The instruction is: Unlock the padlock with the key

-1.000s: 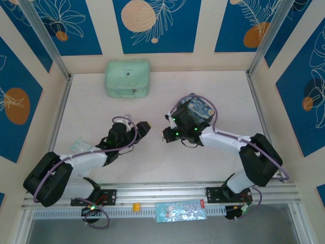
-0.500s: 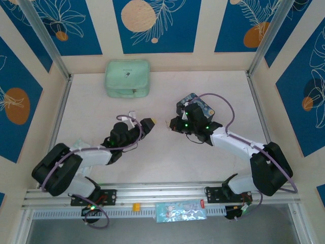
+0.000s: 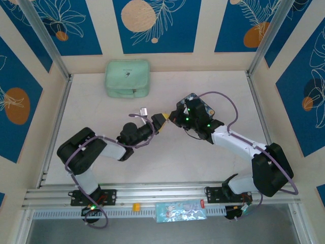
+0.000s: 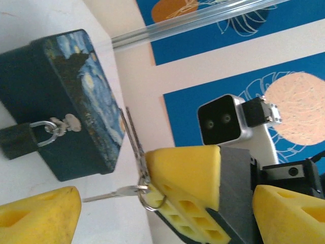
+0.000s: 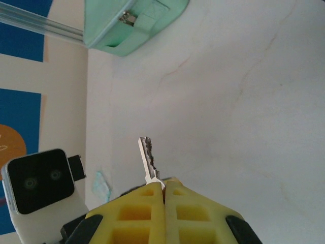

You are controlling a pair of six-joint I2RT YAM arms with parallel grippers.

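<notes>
Right gripper (image 5: 163, 184) pinches the key (image 5: 148, 160) tight, its blade jutting past the tips, over the tabletop's (image 3: 101, 112) middle. Padlock (image 4: 17, 142) hangs from the box's (image 4: 71, 101) hasp, right of centre toward the far edge. Left gripper (image 3: 160, 122) gapes wide, facing both

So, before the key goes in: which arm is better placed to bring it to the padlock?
Right: the right gripper is shut on the key, while the left gripper stands open, holding nothing.
</notes>
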